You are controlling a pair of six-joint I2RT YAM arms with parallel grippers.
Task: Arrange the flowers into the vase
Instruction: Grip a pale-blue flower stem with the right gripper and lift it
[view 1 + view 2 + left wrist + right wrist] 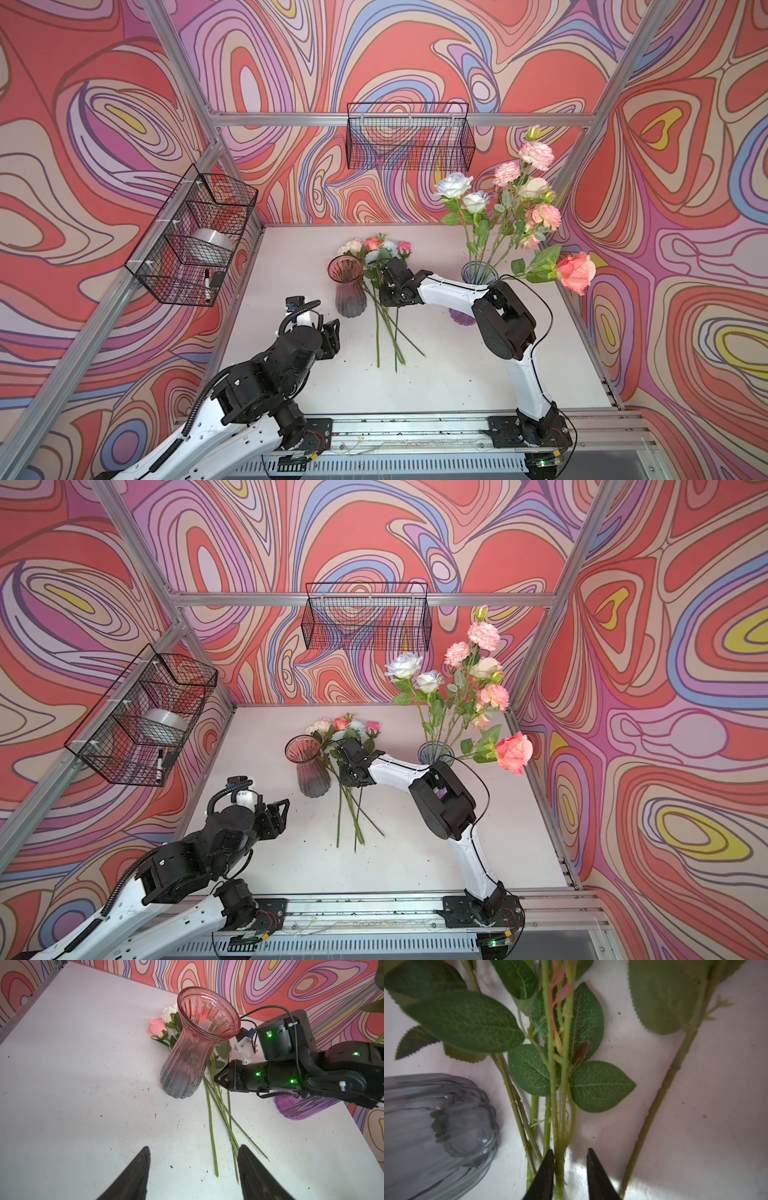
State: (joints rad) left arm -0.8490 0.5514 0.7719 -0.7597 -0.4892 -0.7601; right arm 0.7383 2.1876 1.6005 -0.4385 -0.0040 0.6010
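Several flowers (380, 249) lie on the white table (318, 376), heads to the back and stems (212, 1126) fanned toward the front. Just left of them stands an empty pink glass vase (347, 286), its grey base (436, 1136) showing in the right wrist view. At the right, a blue-purple vase (478, 272) holds several upright flowers (511, 195), and a coral rose (575, 272) leans out of it. My right gripper (570, 1150) is low over the lying stems, slightly open. One stem (559, 1163) sits between its fingers against one pad. My left gripper (193, 1147) hovers open and empty front left of the pink vase.
A black wire basket (409, 137) hangs on the back wall. Another basket (195, 232) on the left wall holds a tape roll and a marker. A metal rail (415, 428) carrying both arm bases runs along the table's front edge. Patterned walls close in three sides.
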